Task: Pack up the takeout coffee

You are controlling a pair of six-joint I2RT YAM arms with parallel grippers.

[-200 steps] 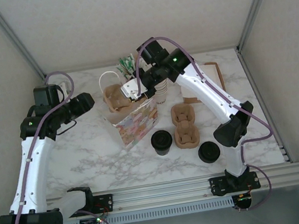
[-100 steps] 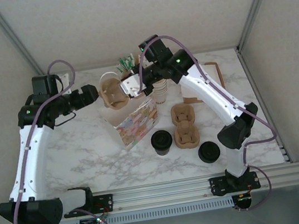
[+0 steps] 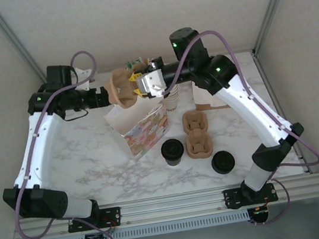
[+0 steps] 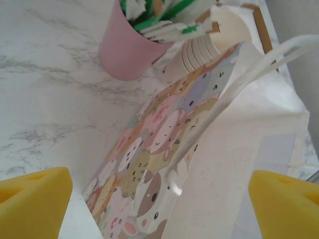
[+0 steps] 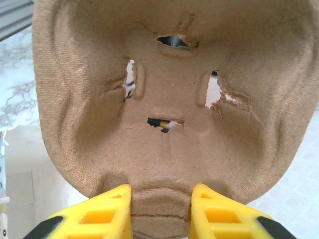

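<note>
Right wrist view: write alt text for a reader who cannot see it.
The right hand pinches the near rim of a brown moulded-pulp cup carrier between its yellow fingers. The carrier is close to the camera, with four small torn slits in its hollow face. Marble table shows past its edges.

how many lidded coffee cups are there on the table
2. One lidded cup stands in front of the patterned bag; a second lidded cup stands right of the pulp carriers, toward the near edge. The bag may hide more.
</note>
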